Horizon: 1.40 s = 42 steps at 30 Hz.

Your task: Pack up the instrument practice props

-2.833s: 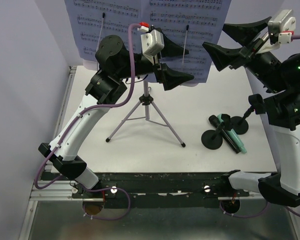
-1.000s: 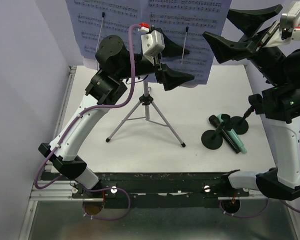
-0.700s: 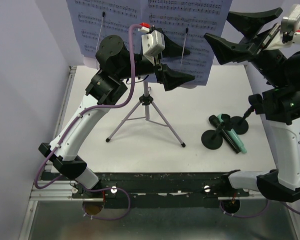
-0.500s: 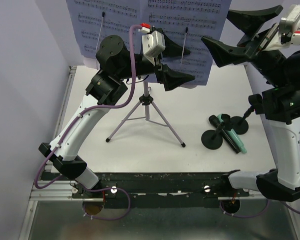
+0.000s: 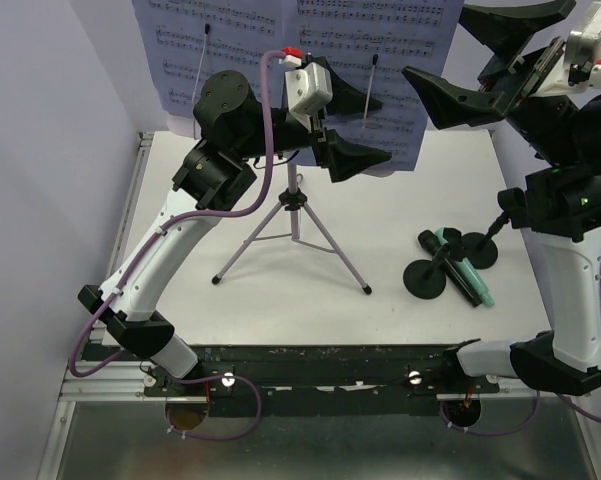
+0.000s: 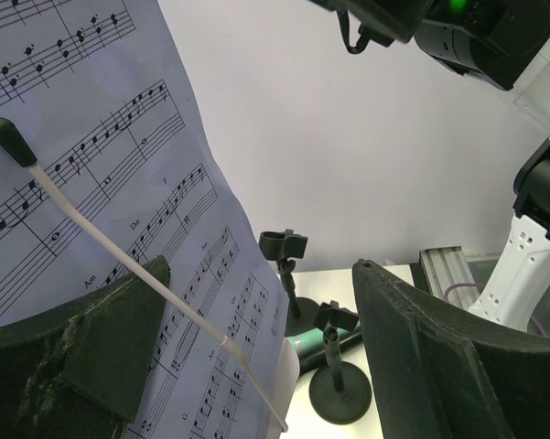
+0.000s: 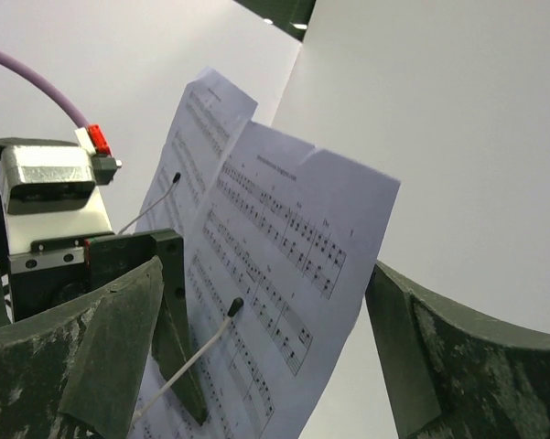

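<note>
Two white sheet-music pages [image 5: 380,60] stand on the silver tripod pole [image 5: 295,215] at the back, and they hide the lilac plate. My left gripper [image 5: 352,155] is open at the right page's lower right corner. In the left wrist view [image 6: 261,274] the page [image 6: 119,183] edge lies between the jaws. My right gripper [image 5: 470,60] is open, high up by the right page's right edge. In the right wrist view [image 7: 265,274] the page [image 7: 284,247] sits between the jaws, farther off. Two black clip holders [image 5: 427,278] [image 5: 478,250] and the teal microphone [image 5: 468,278] lie at the table's right.
Thin wire page retainers [image 5: 372,90] press on the pages. The tripod legs [image 5: 330,250] spread over the table's middle. A lilac wall stands to the left and behind. A metal rail [image 5: 130,200] runs along the table's left edge.
My right gripper has risen and opened wider. The left arm, the stand and the props on the table have not moved.
</note>
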Motion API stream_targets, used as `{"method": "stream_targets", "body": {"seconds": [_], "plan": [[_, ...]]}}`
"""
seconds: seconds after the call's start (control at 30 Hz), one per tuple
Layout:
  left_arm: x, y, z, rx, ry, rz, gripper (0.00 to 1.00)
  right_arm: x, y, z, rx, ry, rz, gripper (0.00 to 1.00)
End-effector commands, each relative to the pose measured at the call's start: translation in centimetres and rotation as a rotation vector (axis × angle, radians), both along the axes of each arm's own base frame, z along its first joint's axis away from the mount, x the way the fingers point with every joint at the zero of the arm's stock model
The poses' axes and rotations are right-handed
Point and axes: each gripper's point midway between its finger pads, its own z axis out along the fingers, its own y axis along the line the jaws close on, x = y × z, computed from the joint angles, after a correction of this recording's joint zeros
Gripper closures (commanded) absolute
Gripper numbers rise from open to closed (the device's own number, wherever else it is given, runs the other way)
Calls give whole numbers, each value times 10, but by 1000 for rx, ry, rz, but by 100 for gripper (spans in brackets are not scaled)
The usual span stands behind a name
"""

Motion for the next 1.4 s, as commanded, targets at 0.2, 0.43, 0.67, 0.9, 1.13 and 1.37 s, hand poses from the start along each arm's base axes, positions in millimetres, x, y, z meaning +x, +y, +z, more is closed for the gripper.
{"method": "stream_targets", "body": {"seconds": [0.2, 0.43, 0.67, 0.9, 1.13, 1.37], "plan": [[-8, -1, 4, -2, -18, -23, 9, -24, 1, 29, -1, -155, 38, 2], [-7, 0, 7, -6, -25, -19, 9, -30, 5, 16, -38, -118, 72, 10], [-7, -1, 9, -11, -30, -21, 10, -19, 10, -4, -65, -31, 83, 20], [-9, 0, 8, -7, -32, -21, 11, 7, 8, -10, -46, 19, 9, 28], [-14, 1, 9, -5, -54, -46, 18, 21, 10, -19, -54, 55, -11, 48], [-14, 3, 11, -14, -59, -34, 28, 36, 0, -14, -20, 60, -103, 100]]}}
